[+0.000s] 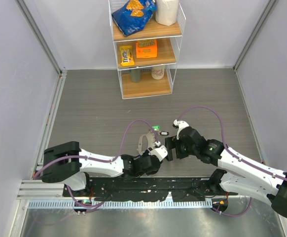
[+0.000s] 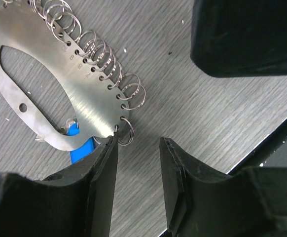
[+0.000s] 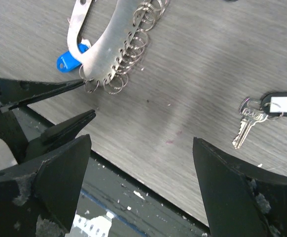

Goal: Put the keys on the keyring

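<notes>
The keyring is a flat grey metal oval lined with several small wire rings, lying on the table with a blue tag under its near end. My left gripper is open just beside that end; its left finger touches the plate's tip and nothing sits between the jaws. In the right wrist view the keyring lies at the top left. A silver key on a small ring with a black-framed tag lies to the right. My right gripper hangs wide open and empty over the table.
A green tag lies just behind the keyring, with the key to its right. A wire shelf with snack packs stands at the back. The table's near edge and a dark rail run on the near side of the right gripper.
</notes>
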Robot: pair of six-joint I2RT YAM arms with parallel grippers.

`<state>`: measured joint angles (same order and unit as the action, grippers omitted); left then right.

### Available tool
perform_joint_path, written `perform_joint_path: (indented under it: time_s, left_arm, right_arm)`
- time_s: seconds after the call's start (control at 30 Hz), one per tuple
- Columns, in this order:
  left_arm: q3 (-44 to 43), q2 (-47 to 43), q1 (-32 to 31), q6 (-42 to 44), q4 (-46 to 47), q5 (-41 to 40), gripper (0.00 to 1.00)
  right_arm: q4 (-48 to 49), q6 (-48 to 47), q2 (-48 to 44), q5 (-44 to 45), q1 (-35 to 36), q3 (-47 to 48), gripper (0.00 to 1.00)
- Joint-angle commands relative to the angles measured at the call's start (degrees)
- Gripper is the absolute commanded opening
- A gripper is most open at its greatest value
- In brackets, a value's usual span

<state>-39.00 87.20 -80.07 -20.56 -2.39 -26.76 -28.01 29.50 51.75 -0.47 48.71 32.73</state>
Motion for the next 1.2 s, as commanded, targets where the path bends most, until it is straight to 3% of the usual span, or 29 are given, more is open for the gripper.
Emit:
perform_joint_path:
  time_s: [0.0,0.63,1.17]
  left_arm:
    - [-3.5,1.1,-0.3,2.1,3.3,-0.9,0.44]
    - [-4.7,3.3,1.2,3.1,2.6,-1.1,0.43]
    - [-4.4,5.2,2.3,1.7,2.9,-2.4,0.37]
  right_arm:
    - [4.4,0.9,-1.5,-0.8,0.5,2.3,0.9]
    - [4.3,1.1,-3.0,-0.1,0.6,1.4,0.9]
    - [-1.3,1.2,-8.9,2.7,0.6,3.4,0.9]
